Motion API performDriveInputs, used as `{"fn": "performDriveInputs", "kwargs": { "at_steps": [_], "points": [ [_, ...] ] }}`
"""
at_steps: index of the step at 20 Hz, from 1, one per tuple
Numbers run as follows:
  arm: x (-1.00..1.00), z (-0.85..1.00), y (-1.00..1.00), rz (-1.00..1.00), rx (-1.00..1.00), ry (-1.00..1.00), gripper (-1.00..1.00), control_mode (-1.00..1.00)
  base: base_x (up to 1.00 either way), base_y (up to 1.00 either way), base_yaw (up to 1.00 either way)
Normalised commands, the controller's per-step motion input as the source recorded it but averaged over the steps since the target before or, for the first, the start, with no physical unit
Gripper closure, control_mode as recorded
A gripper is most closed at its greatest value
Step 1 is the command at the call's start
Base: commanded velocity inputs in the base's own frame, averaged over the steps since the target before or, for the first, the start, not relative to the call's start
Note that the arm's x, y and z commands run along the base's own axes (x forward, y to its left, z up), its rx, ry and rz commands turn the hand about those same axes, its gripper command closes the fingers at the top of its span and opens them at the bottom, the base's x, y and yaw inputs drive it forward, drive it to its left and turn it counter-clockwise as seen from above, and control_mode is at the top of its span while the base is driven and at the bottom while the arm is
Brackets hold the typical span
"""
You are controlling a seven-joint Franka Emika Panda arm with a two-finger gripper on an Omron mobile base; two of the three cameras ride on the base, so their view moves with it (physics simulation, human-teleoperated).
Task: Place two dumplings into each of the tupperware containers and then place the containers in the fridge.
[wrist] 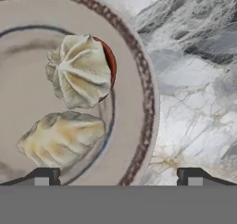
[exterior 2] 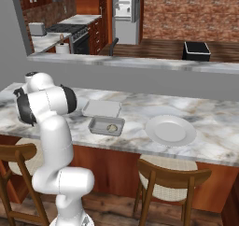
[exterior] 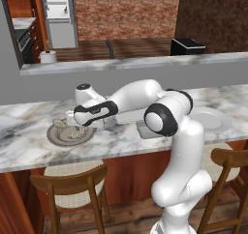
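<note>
showing two pale crimped dumplings (wrist: 69, 107), side by side on brown-rimmed plate (wrist: 147, 102)

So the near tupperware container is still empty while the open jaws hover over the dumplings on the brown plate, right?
Not empty: the right base view shows one dumpling already in the near container. The rest holds: jaws open over the dumplings on the brown plate.

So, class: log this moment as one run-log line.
gripper: open, over plate | dumplings: three on plate, one in container | fridge: far
</note>
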Motion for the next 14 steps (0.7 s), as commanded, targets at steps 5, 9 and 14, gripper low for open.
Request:
{"fn": "performDriveInputs", "kwargs": {
  "at_steps": [5,9,14],
  "points": [
    [0.02,-0.13,0.02,-0.4,0.1,0.02,-1.0,-1.0,0.0,0.0,0.0],
    [0.18,-0.02,0.0,-0.23,0.16,0.01,-1.0,-1.0,0.0,0.0,0.0],
    [0.34,-0.06,0.11,-0.13,0.04,0.0,-1.0,-1.0,0.0,0.0,0.0]
  ]
}}
